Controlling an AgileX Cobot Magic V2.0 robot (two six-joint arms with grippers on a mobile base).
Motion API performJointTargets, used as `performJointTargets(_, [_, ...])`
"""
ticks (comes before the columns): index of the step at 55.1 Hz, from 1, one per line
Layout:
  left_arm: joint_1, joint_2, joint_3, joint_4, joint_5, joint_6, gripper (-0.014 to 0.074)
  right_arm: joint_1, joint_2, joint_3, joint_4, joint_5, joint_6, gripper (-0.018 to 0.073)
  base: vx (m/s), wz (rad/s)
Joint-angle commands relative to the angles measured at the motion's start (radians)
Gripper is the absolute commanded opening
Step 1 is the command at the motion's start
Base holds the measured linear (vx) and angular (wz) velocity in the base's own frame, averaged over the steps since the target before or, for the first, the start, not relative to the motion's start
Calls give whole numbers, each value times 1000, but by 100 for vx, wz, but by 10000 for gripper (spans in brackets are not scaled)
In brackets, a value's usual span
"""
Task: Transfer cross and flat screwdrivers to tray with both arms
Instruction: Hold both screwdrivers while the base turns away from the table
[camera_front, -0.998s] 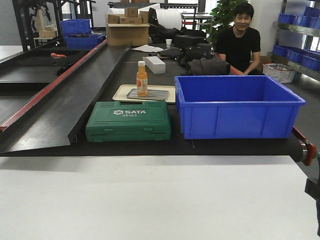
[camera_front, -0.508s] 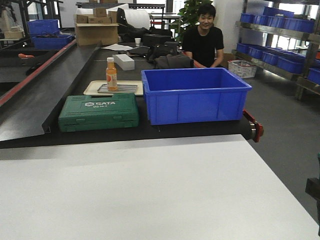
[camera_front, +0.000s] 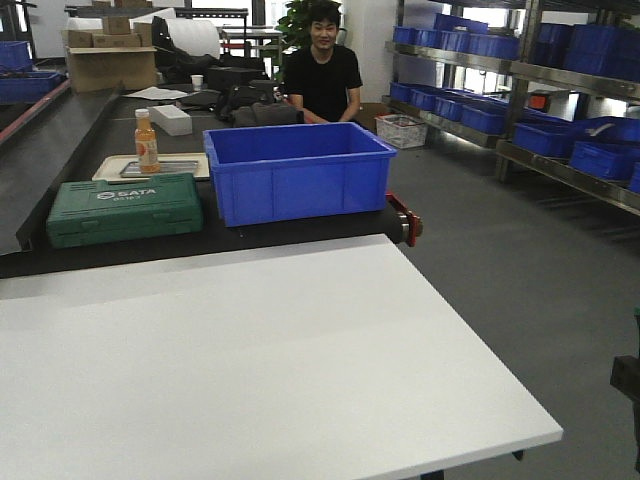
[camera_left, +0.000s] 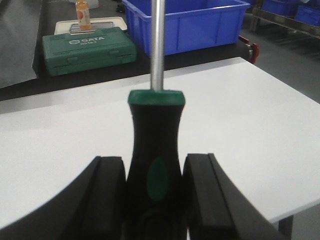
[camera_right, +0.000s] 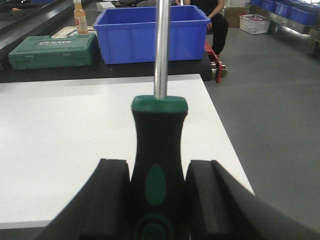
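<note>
Currently left and right grippers (camera_left: 154, 172) (camera_right: 159, 175) clamp screwdrivers (camera_left: 155, 125) (camera_right: 159, 131).

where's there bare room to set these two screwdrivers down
The white table is bare all over, up to the black belt. Behind it is crowded: green case, blue bin, grey tray with a bottle.

Grips a screwdriver (camera_left: 154, 150) by the handle in the left gripper (camera_left: 155, 200), black fingers (camera_left: 107, 195) closed against either side, shaft pointing up. Grips a second screwdriver (camera_right: 159, 150) likewise in the right gripper (camera_right: 157, 200), handle clamped, shaft up.
</note>
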Motion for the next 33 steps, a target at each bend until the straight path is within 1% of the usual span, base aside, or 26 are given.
performJointTargets(1, [-4,-1,-27,-16,-91,-1,0,-3,-5,-35,-2,-98,-6,-8,-29,-32])
performJointTargets(17, [-4,-1,-27,-16,-91,-1,0,-3,-5,-35,-2,-98,-6,-8,-27,-39])
performJointTargets(33, [-4,-1,-27,-16,-91,-1,0,-3,-5,-35,-2,-97,-6,-8,-19,-56])
